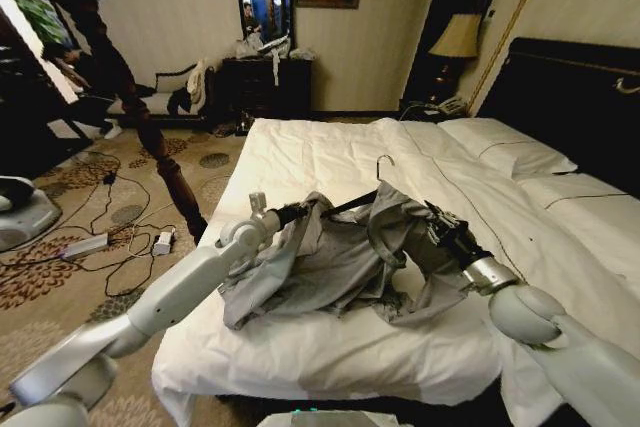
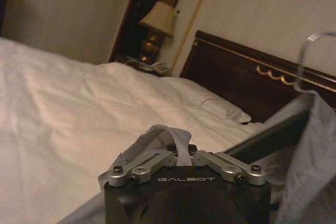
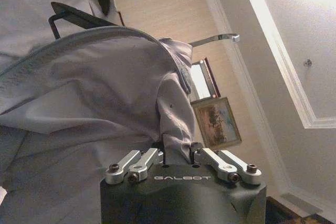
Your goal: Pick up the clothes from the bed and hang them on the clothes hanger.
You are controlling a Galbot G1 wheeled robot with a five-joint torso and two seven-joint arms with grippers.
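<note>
The clothes, a wrinkled grey shirt, hang in a bunch over the middle of the bed, held up between my two arms. The dark clothes hanger is partly inside the shirt, its silver hook sticking up. My left gripper is at the hanger's left end, shut on a strip of grey fabric; the hanger arm runs away beside it. My right gripper is shut on the shirt's right side, under the collar, with the hook above it.
A tall dark coat stand rises left of the bed over carpet strewn with cables and a power strip. White pillows and the dark headboard are at the right. A lamp stands on the nightstand.
</note>
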